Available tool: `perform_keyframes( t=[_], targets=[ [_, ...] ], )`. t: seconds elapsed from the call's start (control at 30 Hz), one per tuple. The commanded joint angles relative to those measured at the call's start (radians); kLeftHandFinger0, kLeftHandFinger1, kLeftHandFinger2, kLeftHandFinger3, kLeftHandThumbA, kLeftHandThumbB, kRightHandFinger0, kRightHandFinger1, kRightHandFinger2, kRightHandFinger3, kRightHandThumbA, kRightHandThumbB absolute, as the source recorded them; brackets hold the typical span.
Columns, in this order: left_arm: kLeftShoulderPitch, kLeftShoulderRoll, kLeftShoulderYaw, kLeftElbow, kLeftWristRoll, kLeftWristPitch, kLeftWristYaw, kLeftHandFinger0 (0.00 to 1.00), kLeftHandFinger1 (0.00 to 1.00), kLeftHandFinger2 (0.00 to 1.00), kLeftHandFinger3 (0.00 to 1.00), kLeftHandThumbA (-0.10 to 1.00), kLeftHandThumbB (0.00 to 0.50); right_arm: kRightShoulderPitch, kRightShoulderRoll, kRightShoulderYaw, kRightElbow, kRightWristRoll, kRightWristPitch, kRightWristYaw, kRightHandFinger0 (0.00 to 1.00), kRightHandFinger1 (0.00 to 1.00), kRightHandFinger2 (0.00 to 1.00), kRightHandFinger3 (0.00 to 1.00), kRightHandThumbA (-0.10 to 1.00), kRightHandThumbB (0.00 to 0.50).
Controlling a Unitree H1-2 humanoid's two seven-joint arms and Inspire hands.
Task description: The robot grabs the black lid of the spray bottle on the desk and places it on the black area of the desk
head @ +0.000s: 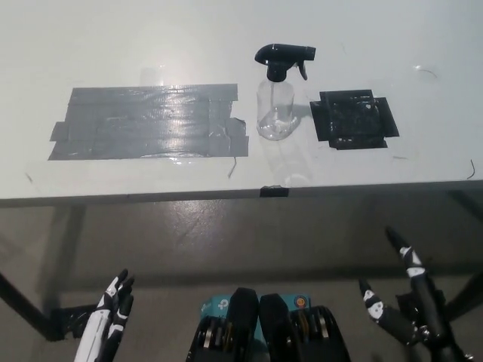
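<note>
At the bottom edge of the frame, the white left hand [112, 313] hangs low at lower left, fingers straight and close together, gripping nothing. At lower right, the black right hand [400, 298] is raised with its fingers spread apart, also empty. Both sit below the near edge of the white tabletop [362, 170], well short of anything on it. Farther up, at upper centre, a clear spray bottle [277, 109] stands upright, its black trigger lid [284, 59] still seated on top. Just beside it to the right lies a square patch of black tape [353, 119]. A broad patch of grey tape [147, 122] spreads across the upper left.
</note>
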Motion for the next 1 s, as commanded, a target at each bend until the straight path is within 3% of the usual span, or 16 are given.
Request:
perform_keyframes(
  t=[0.0,0.17,0.23,0.37,0.43,0.63,0.8,0.97],
  targets=[
    [-0.014,-0.008,-0.005,-0.118,0.011,-0.013,0.009,1.00,1.00,1.00,1.00,0.93,0.015,-0.092,-0.038,-0.043,-0.196,-0.222,0.005,-0.052,1.00,1.00,1.00,1.00,0.63,0.256],
    [-0.025,-0.013,-0.002,-0.145,0.014,0.001,0.008,1.00,1.00,1.00,1.00,0.93,0.018,-0.167,-0.038,-0.052,-0.225,-0.266,0.047,-0.039,1.00,1.00,1.00,1.00,0.69,0.273],
    [-0.050,-0.026,-0.003,-0.137,0.009,0.019,0.010,1.00,1.00,1.00,1.00,0.92,0.031,-0.353,-0.050,-0.053,-0.251,-0.333,0.149,0.018,1.00,1.00,1.00,1.00,0.73,0.287],
    [-0.055,-0.028,-0.003,-0.102,0.011,-0.003,0.013,1.00,1.00,1.00,1.00,0.90,0.036,-0.436,-0.054,-0.045,-0.225,-0.360,0.178,0.024,1.00,1.00,1.00,1.00,0.74,0.287],
    [-0.044,-0.021,-0.005,-0.064,0.021,-0.007,0.012,1.00,1.00,1.00,1.00,0.92,0.037,-0.560,-0.054,-0.018,-0.159,-0.435,0.242,0.051,1.00,1.00,1.00,1.00,0.89,0.281],
    [-0.030,-0.013,-0.008,-0.065,0.029,-0.015,0.008,1.00,1.00,1.00,1.00,0.90,0.030,-0.745,-0.047,0.042,-0.046,-0.529,0.332,0.093,1.00,1.00,1.00,1.00,0.84,0.287],
    [-0.032,-0.013,-0.012,-0.069,0.036,-0.012,0.009,1.00,1.00,1.00,1.00,0.88,0.022,-0.864,-0.057,0.096,0.068,-0.590,0.417,0.146,1.00,1.00,1.00,1.00,0.92,0.324],
    [-0.029,-0.012,-0.012,-0.076,0.042,-0.006,0.007,1.00,1.00,1.00,1.00,0.87,0.020,-0.929,-0.053,0.132,0.177,-0.606,0.440,0.124,1.00,1.00,1.00,1.00,0.91,0.353]
  ],
)
